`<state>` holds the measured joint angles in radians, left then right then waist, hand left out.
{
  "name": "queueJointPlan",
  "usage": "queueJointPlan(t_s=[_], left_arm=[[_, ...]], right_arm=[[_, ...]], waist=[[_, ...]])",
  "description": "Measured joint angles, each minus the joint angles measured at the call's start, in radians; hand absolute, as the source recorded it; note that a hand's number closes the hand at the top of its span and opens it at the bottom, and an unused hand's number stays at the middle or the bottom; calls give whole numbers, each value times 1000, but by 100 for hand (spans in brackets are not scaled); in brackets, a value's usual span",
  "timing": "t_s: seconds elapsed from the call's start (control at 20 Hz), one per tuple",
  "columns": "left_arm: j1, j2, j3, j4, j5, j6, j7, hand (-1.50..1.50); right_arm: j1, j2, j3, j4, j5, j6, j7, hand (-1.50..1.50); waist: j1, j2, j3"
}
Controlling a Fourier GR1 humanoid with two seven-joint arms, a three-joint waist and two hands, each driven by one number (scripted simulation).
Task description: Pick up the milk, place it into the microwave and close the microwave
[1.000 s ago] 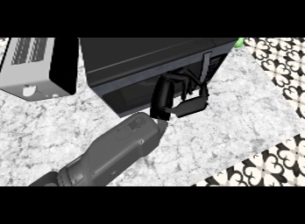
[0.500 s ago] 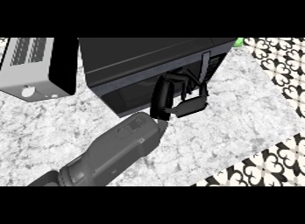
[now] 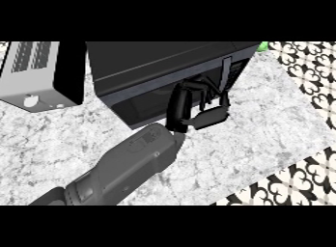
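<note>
Left hand (image 3: 208, 117) against microwave (image 3: 149, 65) door front, unmoved since half-second earlier. Fingers curled, nothing seen held. Milk not visible; door looks closed, task judged near complete.

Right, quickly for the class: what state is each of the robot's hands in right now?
Left hand: shut, fingers curled against the microwave front, nothing seen in it.
Right hand: not in view.

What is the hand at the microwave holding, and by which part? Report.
Cannot be told. The left hand is against the front of the microwave, and nothing shows inside it.
</note>
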<state>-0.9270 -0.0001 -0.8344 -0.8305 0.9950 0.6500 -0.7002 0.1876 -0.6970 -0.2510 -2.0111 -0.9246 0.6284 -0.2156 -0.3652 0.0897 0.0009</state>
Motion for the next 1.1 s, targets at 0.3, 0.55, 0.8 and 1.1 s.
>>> queueJointPlan(t_s=[0.3, 0.55, 0.8, 1.1], left_arm=[[-5, 0, -9, 8, 20, -3, -19, 150], [-9, 0, -13, 14, 38, -2, -30, 150], [-29, 0, -43, 44, 35, -13, -33, 150], [-60, -1, -91, 76, 35, 8, 0, 150]], right_arm=[[-10, -21, -7, 7, -34, 9, 8, -150], [-16, -43, -16, 11, -51, 19, 17, -150], [-26, -59, -18, 14, -78, 40, 18, -150], [-32, -76, -9, 10, -123, 71, 21, -150]], waist=[[-1, 0, 0], [-6, 0, 0], [-6, 1, 3], [1, -5, 5]])
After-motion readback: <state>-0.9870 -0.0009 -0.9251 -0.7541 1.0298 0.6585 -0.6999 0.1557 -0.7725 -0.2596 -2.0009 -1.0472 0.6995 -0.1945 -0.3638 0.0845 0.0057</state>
